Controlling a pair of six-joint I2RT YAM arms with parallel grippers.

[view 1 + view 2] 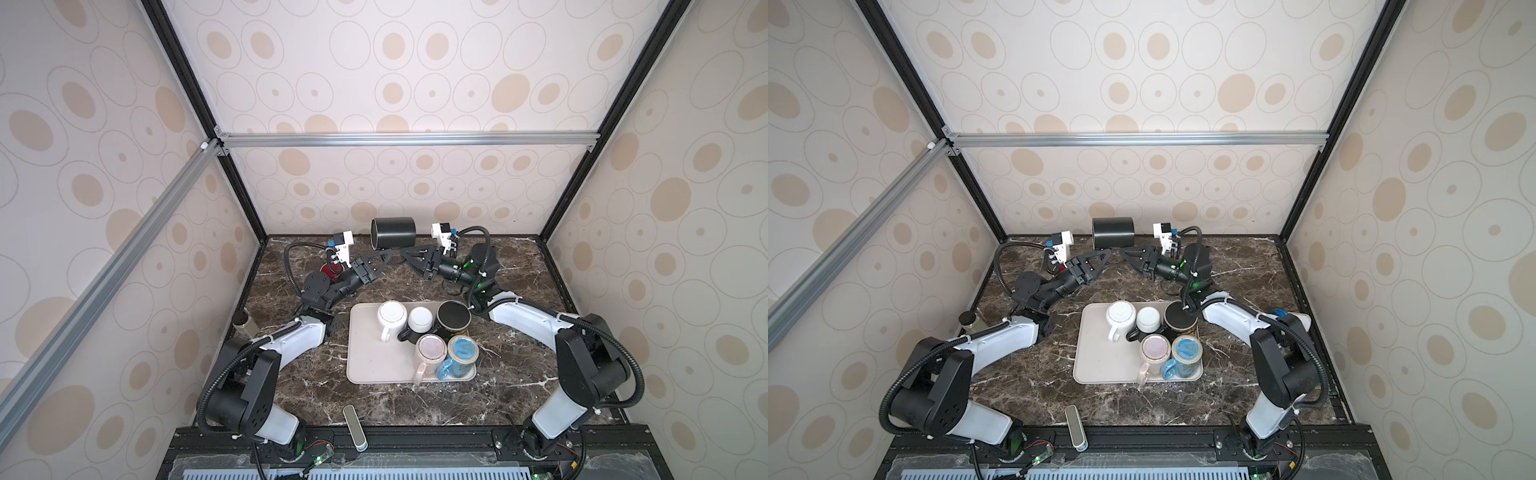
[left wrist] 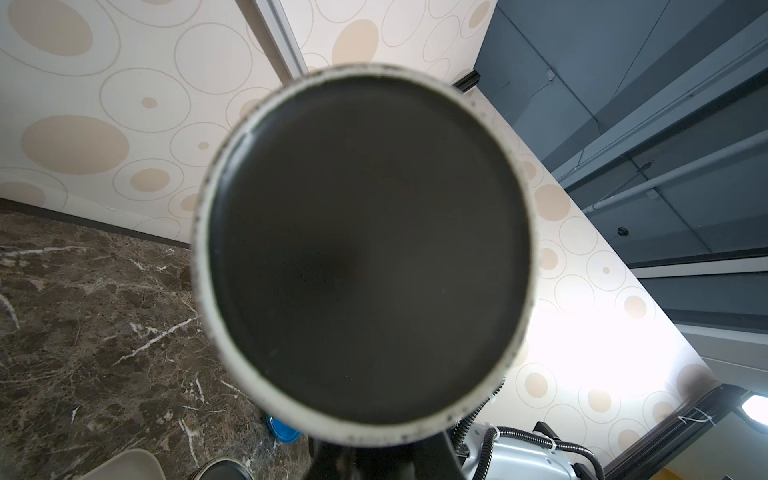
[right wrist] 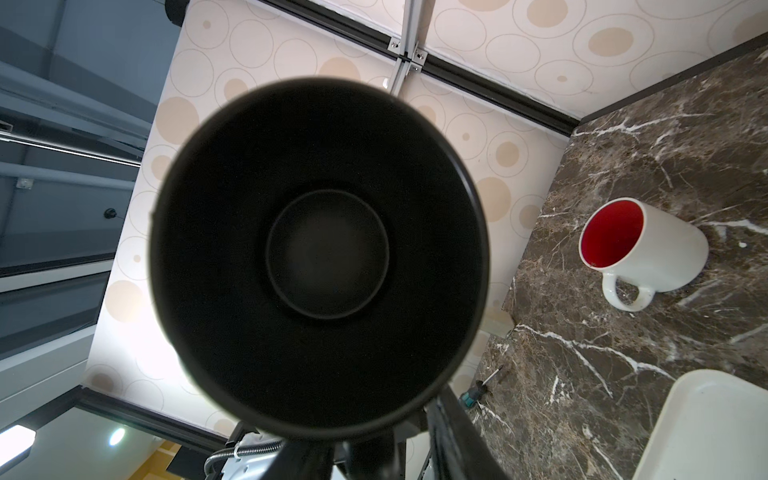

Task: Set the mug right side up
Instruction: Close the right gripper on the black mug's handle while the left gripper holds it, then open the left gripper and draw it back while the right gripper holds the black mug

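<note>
Black mug point(image 1: 394, 232) on its side in air over back of desk point(image 1: 316, 390), between both arms. Mouth faces right arm, base faces left. Left end effector point(image 1: 384, 255) clamped shut under mug, apparently on handle. Right end effector point(image 1: 409, 253) just beside it under mug; partly open; closing or not, cannot tell. Tray point(image 1: 365, 365) with five cups point(image 1: 432, 349) mid-desk.

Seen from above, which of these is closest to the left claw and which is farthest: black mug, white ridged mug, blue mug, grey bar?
From the left gripper, in a top view:
1. black mug, right at its tips, raised.
2. white ridged mug, back left of the tray.
3. blue mug, tray's front right.
4. grey bar, front edge of the table.
</note>
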